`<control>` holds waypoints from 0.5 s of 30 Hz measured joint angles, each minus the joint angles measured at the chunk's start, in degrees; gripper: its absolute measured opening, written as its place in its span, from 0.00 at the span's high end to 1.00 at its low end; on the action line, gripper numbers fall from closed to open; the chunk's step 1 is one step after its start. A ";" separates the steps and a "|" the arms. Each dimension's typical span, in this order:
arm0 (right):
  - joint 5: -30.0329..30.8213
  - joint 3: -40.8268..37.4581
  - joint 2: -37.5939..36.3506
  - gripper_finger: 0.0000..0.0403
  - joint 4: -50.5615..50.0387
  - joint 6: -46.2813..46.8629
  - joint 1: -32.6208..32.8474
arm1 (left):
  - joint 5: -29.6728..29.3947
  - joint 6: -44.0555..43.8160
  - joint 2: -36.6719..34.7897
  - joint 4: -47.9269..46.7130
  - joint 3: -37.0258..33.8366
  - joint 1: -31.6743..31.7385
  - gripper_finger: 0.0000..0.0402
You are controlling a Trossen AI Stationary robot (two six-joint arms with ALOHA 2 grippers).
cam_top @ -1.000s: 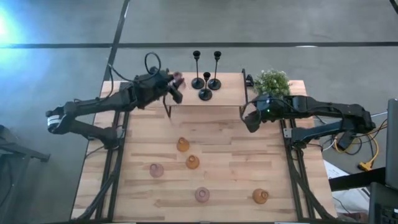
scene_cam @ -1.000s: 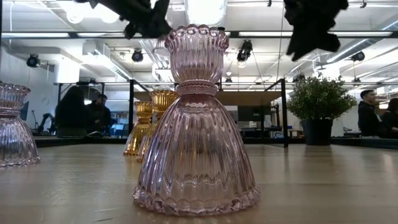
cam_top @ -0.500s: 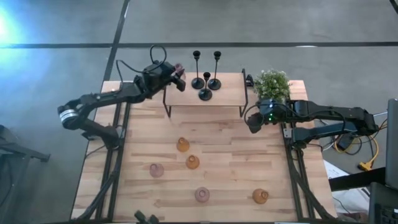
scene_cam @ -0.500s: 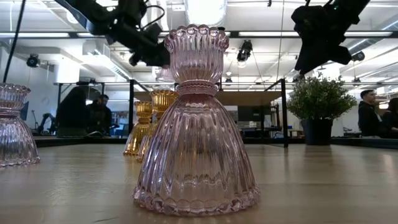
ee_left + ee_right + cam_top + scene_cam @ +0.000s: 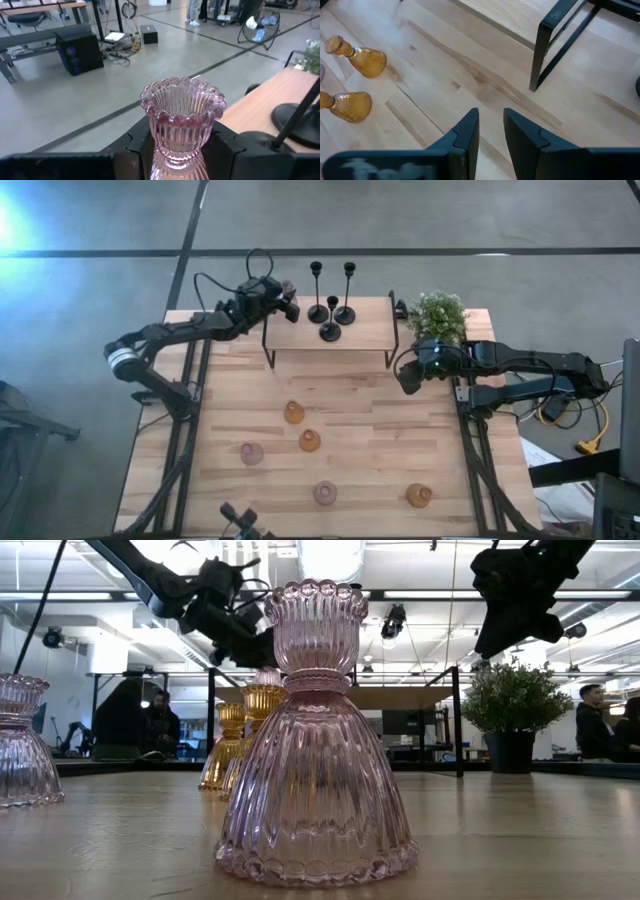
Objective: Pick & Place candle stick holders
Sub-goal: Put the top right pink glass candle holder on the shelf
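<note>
The left claw (image 5: 182, 150) is clamped on a pink glass holder (image 5: 181, 117) above the shelf (image 5: 360, 335), while the right claw (image 5: 490, 132), fingers slightly apart, hovers over the bench (image 5: 350, 420).

two dark, jointed arms; left arm (image 5: 170, 335) has a pale wrist band and looping black cables; right arm (image 5: 520, 362) shows a green light.

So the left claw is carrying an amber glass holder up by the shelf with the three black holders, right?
Not quite. The glass holder in the left claw is pink, not amber, as the left wrist view shows. The rest holds: it is up by the shelf with the three black holders.
</note>
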 joint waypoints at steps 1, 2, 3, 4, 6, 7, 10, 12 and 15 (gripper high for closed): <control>0.00 0.00 -0.02 0.80 -0.02 0.01 0.00 | 0.00 0.03 0.38 0.42 -0.11 0.08 0.68; 0.00 0.00 -0.02 0.80 0.00 -0.02 0.00 | -0.10 0.08 0.61 0.84 -0.29 0.21 0.68; 0.00 0.00 0.00 0.81 -0.02 -0.02 0.00 | -0.33 -0.01 0.71 1.08 -0.73 0.47 0.68; -0.01 0.00 0.00 0.81 -0.02 -0.02 0.00 | -0.53 -0.40 0.72 1.08 -1.16 0.76 0.68; -0.02 0.00 -0.01 0.82 -0.02 -0.02 0.00 | -0.73 -1.68 0.56 2.78 -2.57 1.50 0.68; -0.02 0.00 -0.02 0.82 -0.02 -0.02 0.00 | -0.78 -1.96 0.17 3.63 -3.49 1.77 0.68; -0.02 0.00 0.00 0.83 -0.02 -0.05 0.00 | -0.87 -2.70 -1.02 5.51 -5.42 2.26 0.68; -0.02 0.00 0.00 0.83 -0.02 -0.15 0.02 | -0.46 -2.95 -1.40 5.84 -6.18 2.33 0.68; 0.00 0.00 0.00 0.83 0.00 -0.46 0.02 | -0.02 -2.88 -1.52 6.11 -6.69 2.34 0.68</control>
